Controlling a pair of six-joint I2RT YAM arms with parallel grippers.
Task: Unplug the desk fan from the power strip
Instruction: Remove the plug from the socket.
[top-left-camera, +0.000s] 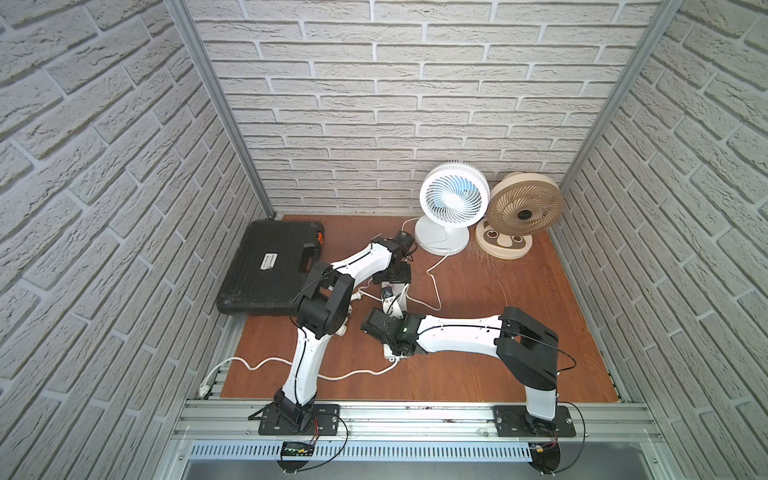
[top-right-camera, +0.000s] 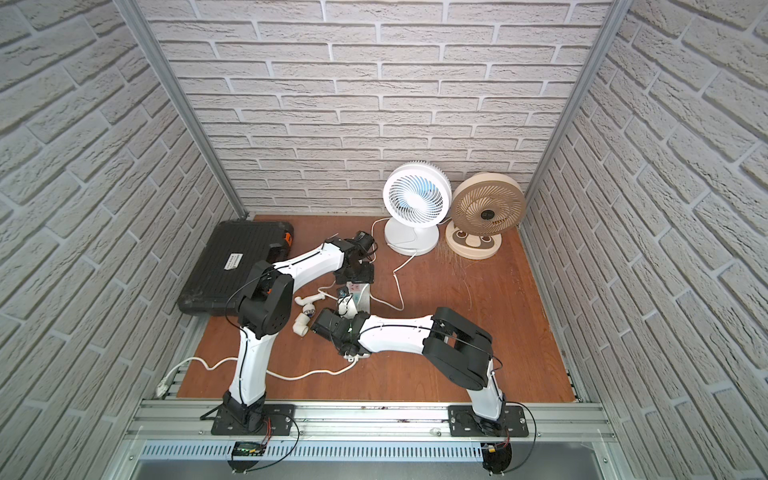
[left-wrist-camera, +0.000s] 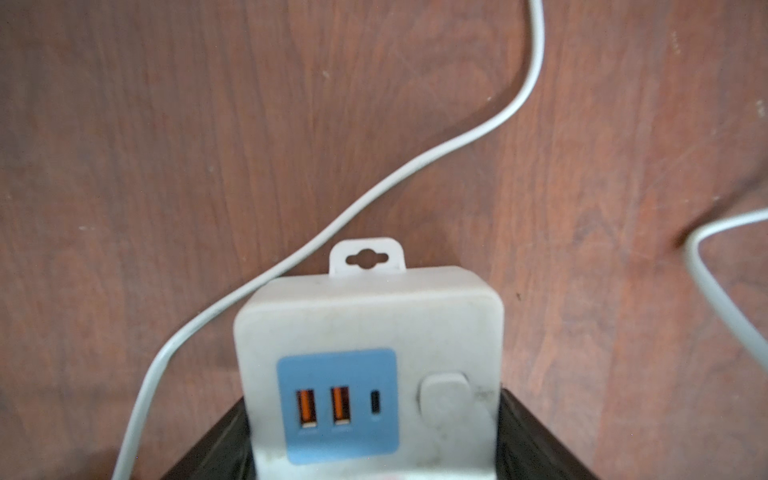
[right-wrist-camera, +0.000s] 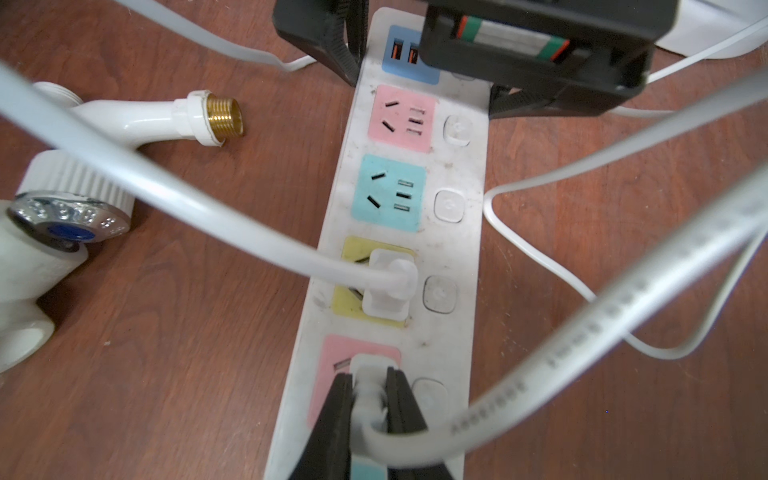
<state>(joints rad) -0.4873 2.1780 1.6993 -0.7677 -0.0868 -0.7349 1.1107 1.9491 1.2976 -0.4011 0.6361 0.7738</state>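
On the wood table, btw both arms, the power strip lies w/ long axis running near-to-far. Left gripper clamps its far USB end; right gripper pinches the white plug in the near pink socket, so the pull prob. goes straight up off the strip's face.

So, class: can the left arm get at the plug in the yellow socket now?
Probably not as it stands: the left gripper is clamped on the end of the power strip, though the plug itself sits uncovered.
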